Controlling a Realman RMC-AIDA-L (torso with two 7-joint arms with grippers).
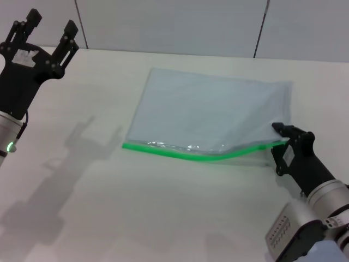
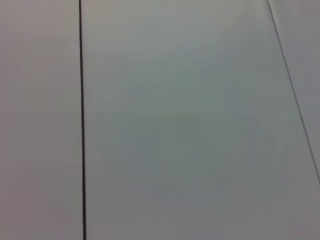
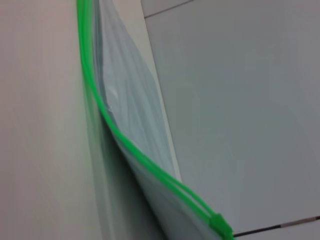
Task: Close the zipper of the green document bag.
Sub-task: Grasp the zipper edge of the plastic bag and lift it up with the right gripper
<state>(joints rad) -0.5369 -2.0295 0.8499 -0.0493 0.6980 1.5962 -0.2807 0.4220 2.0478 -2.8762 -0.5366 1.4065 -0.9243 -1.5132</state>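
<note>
White table (image 1: 163,218), pale panelled wall (image 1: 174,22) behind

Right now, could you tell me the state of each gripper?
Left gripper: open, empty, raised at the table's far left.
Right gripper: closing on the zipper end of the green document bag.

Table (image 1: 109,207) bare L & front of the green document bag (image 1: 207,109), so approach open there; right gripper (image 1: 283,143) blocks zipper (image 1: 191,154) R end, prob lifted; left gripper (image 1: 48,34) raised, well clear

Pale translucent document bag (image 1: 210,112) flat on table, right corner lifted; green zipper (image 1: 191,154) along near edge.
</note>
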